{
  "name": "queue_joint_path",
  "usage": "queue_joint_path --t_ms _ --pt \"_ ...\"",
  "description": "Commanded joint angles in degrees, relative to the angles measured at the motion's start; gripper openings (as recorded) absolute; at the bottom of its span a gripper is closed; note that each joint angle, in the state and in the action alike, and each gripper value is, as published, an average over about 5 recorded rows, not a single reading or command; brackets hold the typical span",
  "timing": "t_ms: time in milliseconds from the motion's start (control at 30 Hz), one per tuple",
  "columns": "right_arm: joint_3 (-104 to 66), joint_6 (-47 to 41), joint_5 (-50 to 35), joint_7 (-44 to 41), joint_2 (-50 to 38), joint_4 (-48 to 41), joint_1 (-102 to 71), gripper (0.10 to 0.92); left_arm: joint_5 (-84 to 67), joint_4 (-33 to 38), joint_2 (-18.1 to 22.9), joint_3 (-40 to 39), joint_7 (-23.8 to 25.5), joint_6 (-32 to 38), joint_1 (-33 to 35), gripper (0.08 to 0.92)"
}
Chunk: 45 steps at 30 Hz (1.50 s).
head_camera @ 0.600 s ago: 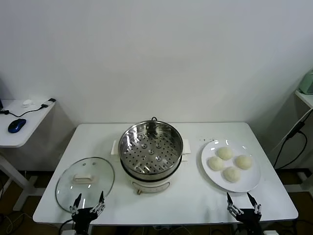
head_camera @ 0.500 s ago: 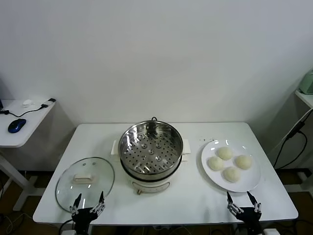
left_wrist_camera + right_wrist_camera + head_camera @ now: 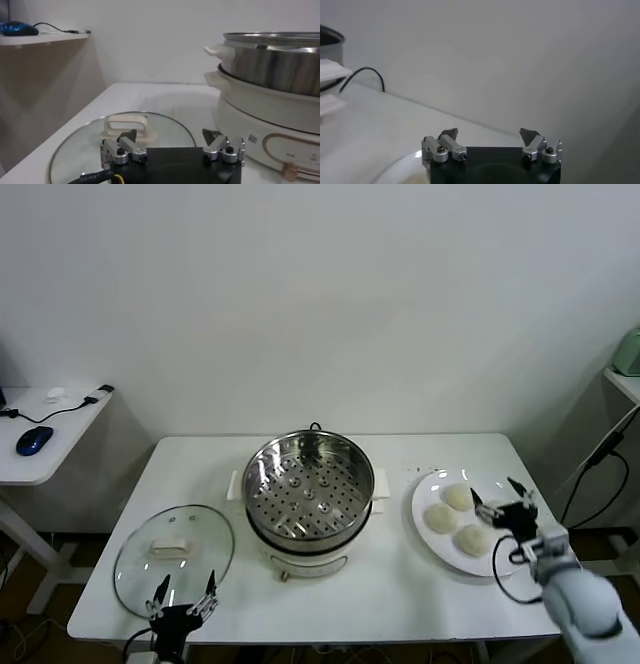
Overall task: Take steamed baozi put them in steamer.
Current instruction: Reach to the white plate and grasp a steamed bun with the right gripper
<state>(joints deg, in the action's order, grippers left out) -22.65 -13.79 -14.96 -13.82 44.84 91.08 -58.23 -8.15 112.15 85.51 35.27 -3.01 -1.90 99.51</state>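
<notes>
At the far left of the head view a side shelf (image 3: 45,434) carries a blue mouse (image 3: 34,440) and a cable. On the white desk (image 3: 390,584), at lower left, the glass lid (image 3: 174,559) lies flat with its white handle (image 3: 172,547) up. My left jaws (image 3: 183,602) sit at the bottom edge of the frame, just at the near rim of that lid, spread and gripping nothing. In the left wrist view the lid handle shows behind the left one of the same spread tips (image 3: 172,145), with the cream base of the pot to one side.

In the middle of the frame stands the steamer (image 3: 308,489), its perforated tray bare and shiny, side handles sticking out from the cream base.

To the right of it lies the white plate (image 3: 440,544) with the steamed baozi (image 3: 440,517) grouped on it. I can make out three buns clearly: one at the plate's upper part, one on its left, one toward the lower part. My right jaws (image 3: 503,502) hang over the right half of the plate, spread wide and holding nothing, and they cover the spot on that side, so I cannot tell what lies beneath them. The buns I see sit to the left of and below the tips, none between them. My right wrist view shows the parted tips (image 3: 490,142) with the pale plate rim (image 3: 395,167) under them and the wall beyond.
</notes>
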Motion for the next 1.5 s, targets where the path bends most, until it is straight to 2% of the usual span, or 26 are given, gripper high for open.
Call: queue_joint_path --t_ms 33,167,233,433,567,833,1100,1500 --pt "34.0 3.6 5.8 -30.1 -20.3 -19.5 38.4 0.823 0.1 -0.3 0.0 -0.1 -0.2 0.6 0.0 0.823" --pt "56.8 16.1 8.8 -47.4 -20.4 -27.9 58.0 0.823 0.1 -0.7 0.1 0.0 -0.4 0.8 -0.1 0.823" --pt "68.7 19.5 9.3 -53.3 -18.9 -31.5 67.6 0.823 0.2 -1.0 0.2 0.0 -0.5 1.0 -0.1 0.823" --pt "91.9 21.6 9.6 -61.7 -11.3 -39.0 84.6 0.823 0.1 -2.1 0.4 -0.1 -0.5 1.4 -0.8 0.823" --pt "95.3 21.7 9.5 -61.8 -5.2 -43.8 85.0 0.823 0.1 -2.4 0.5 -0.2 -0.5 1.5 -1.2 0.823" --pt "89.9 19.6 8.1 -56.8 4.1 -51.7 76.5 0.823 0.0 -2.6 0.6 0.3 -0.5 1.6 -1.3 0.823" --pt "83.5 18.0 10.1 -51.1 10.3 -58.6 68.9 0.823 -0.1 -4.0 0.5 0.4 -0.6 2.2 -1.5 0.823" --pt "77.9 18.0 14.7 -49.2 15.9 -65.1 64.6 0.823 0.0 -4.6 0.6 0.2 -0.6 2.2 -1.6 0.823"
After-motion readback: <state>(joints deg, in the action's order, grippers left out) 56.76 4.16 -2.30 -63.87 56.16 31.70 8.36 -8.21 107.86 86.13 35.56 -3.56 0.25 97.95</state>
